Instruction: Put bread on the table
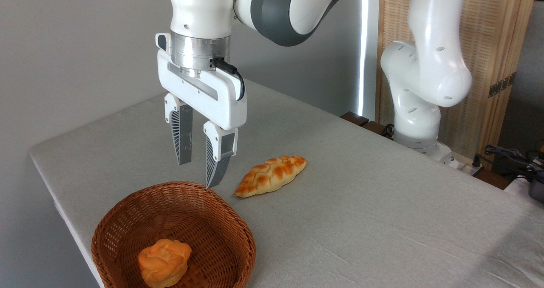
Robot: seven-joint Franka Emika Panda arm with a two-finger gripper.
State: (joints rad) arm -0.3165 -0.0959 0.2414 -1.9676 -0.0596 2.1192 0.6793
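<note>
Bread [164, 262] sat inside the wicker basket [212, 203], low on the basket floor toward the front, resting on the weave. Small round golden-orange bun, knotted puffy top, upright. Basket was brown, round, placed at the near left corner of the table [361, 220]; its front edge was cut off by the bottom of the picture.

Gripper [198, 175] hung above the back rim of the basket, pointing straight down, well apart from the bun and touching nothing. Jaws stood apart with a wide gap between them and nothing held. Fingers [182, 137] were grey ribbed pads on white mounts; the right-hand fingertip reached lower in the picture, just over the basket's rear rim. A black cable looped at the gripper's wrist flange.

Long braided loaf [271, 175] with browned patches lay flat on the tabletop, just right of the gripper and behind the basket, not touching either.

Table was covered in light grey-beige cloth, slightly creased at right. Robot base [418, 126] stood at the far right edge of the table. Wooden slatted panel behind it; cables and dark gear at the far right edge.

No readable brand, label or writing on the arm, gripper, basket or cloth.
</note>
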